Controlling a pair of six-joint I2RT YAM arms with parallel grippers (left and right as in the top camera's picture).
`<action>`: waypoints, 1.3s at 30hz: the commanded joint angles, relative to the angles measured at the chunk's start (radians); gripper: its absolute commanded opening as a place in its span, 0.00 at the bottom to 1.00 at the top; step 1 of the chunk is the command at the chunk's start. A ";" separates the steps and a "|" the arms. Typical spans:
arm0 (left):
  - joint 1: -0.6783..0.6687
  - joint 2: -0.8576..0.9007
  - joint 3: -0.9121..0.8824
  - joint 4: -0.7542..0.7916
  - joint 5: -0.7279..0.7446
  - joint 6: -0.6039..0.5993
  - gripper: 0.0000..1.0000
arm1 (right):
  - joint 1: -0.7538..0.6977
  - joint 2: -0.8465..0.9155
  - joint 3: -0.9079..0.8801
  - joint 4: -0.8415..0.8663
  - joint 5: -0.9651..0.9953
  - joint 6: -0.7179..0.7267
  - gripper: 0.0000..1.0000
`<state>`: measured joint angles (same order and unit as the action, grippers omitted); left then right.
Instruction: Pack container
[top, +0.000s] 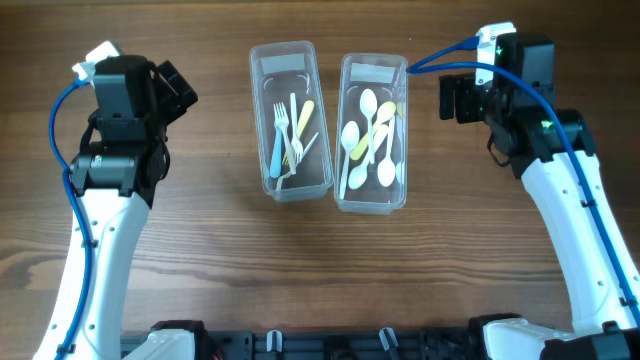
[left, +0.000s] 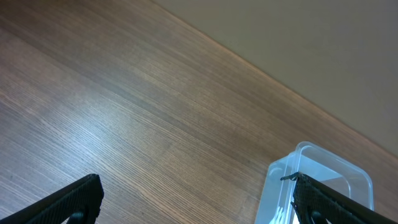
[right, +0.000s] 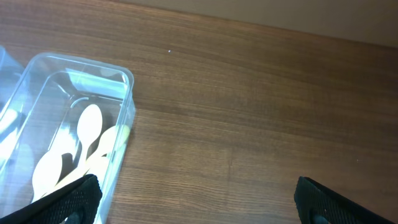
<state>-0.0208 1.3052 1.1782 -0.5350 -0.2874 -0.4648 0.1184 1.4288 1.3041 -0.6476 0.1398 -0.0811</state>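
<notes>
While the left pincer (top: 178, 88) and right pincer (top: 452, 98) gape wide, holding nothing, the fork box (top: 256, 120) and the spoon box (top: 372, 62) sit side by side on the worktop (top: 300, 280) between them — just apart.

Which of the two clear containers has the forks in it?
The container nearest the left arm: it holds forks, one of them blue, while the other container holds only spoons.
</notes>
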 joint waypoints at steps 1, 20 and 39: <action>0.005 0.002 0.008 -0.001 -0.013 0.016 1.00 | -0.002 0.005 0.007 0.003 0.018 -0.009 1.00; 0.005 0.002 0.008 -0.001 -0.013 0.016 1.00 | -0.002 -0.233 0.007 0.003 0.018 -0.010 1.00; 0.005 0.002 0.008 -0.001 -0.013 0.016 1.00 | -0.002 -1.086 -0.163 -0.048 -0.074 -0.048 1.00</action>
<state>-0.0208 1.3052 1.1782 -0.5369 -0.2878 -0.4648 0.1184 0.4335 1.2274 -0.6998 0.1303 -0.1081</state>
